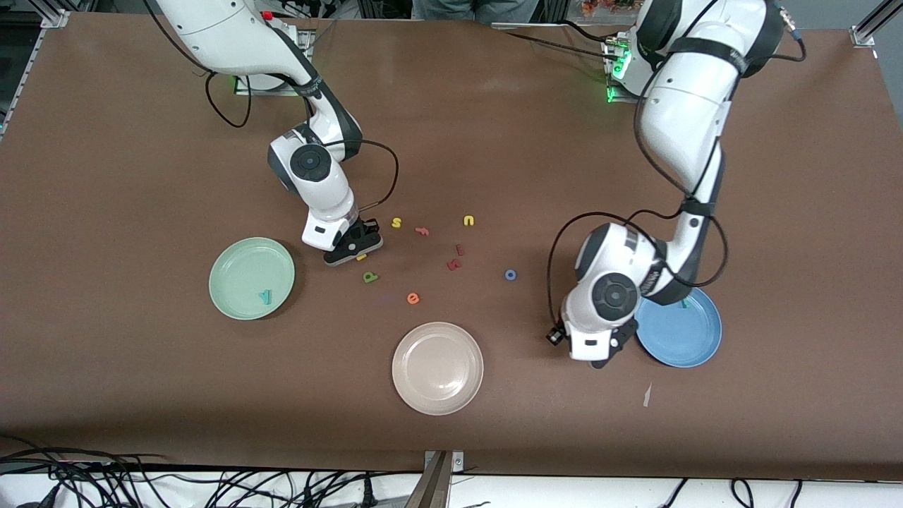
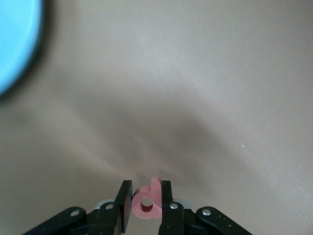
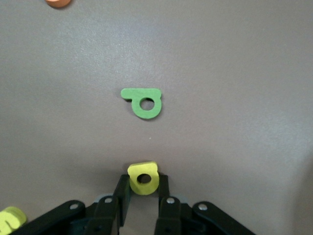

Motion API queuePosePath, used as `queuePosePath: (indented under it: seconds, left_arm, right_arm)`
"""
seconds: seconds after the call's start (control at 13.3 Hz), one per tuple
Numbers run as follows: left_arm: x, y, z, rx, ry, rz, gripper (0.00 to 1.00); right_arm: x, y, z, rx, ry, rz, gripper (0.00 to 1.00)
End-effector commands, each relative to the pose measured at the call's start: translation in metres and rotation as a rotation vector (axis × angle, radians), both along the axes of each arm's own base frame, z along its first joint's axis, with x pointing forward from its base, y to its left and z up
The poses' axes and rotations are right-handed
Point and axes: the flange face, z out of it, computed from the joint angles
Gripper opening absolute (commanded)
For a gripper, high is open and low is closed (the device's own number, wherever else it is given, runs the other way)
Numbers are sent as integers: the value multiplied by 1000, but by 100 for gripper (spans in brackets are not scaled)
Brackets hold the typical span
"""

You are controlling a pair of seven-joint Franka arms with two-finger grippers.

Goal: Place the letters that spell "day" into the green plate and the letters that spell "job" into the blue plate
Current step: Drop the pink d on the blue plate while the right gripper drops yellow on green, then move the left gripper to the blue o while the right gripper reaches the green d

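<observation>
The right tool (image 3: pixel 143 188) is down at the worktop (image 1: pixel 106 176) just beside the green plate (image 1: pixel 252 278), on the side toward the middle, pinched closed on the little yellow "a" (image 3: pixel 143 178). The green "d" (image 3: pixel 142 103) lies flat close by, a bit nearer the front camera, not touched by anything. The teal "y" (image 1: pixel 265 297) already sits in the green plate.

The left tool (image 2: pixel 146 203) is low by the rim of the blue plate (image 1: pixel 681 329), on the side toward the beige plate (image 1: pixel 437 367), and its fingers are clamped on the pink "b" (image 2: pixel 148 199). The thin teal "j" (image 1: pixel 684 304) lies in the blue plate, half hidden by the arm. The blue "o" (image 1: pixel 510 274) is out on the bare worktop between the loose letters and the left arm.

The yellow "s" (image 1: pixel 396 223), yellow "u" (image 1: pixel 468 221), pink "f" (image 1: pixel 422 231), orange "e" (image 1: pixel 413 298) and dark red letters (image 1: pixel 455 259) are scattered mid-worktop.
</observation>
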Motion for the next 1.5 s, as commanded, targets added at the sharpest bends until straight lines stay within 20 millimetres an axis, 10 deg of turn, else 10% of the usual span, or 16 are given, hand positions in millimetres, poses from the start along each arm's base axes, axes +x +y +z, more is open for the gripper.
queuePosePath:
  seconds: [0.0, 0.22, 0.6, 0.75, 0.82, 0.9, 0.97, 1.12, 1.43]
  left_arm:
    - [-22, 44, 32, 4, 77, -158, 0]
    - [-50, 110, 55, 24, 52, -299, 0]
    - [-81, 179, 4, 28, -46, -402, 0]
    - [-86, 194, -14, 40, -51, -420, 1]
    - [-84, 194, -16, 40, -51, -423, 22]
    - [-82, 188, -13, 40, -56, -431, 87]
    - [-78, 178, -6, 42, -69, -431, 100]
    - [-66, 171, 15, 32, -78, -415, 100]
    - [-73, 71, 30, -12, -88, -385, 100]
  right_arm:
    - [15, -25, 26, -27, -19, 43, 17]
    - [37, -69, 59, -58, -29, 72, 17]
    - [69, -176, 71, -126, -17, 131, 18]
    - [70, -184, 71, -118, -10, 99, 54]
    - [70, -185, 72, -90, -4, 63, 59]
    - [71, -185, 73, -62, 0, 28, 59]
    - [71, -184, 72, -48, 3, 14, 59]
    - [73, -180, 73, -31, 3, -4, 59]
    - [87, -125, 73, 49, -10, -144, 59]
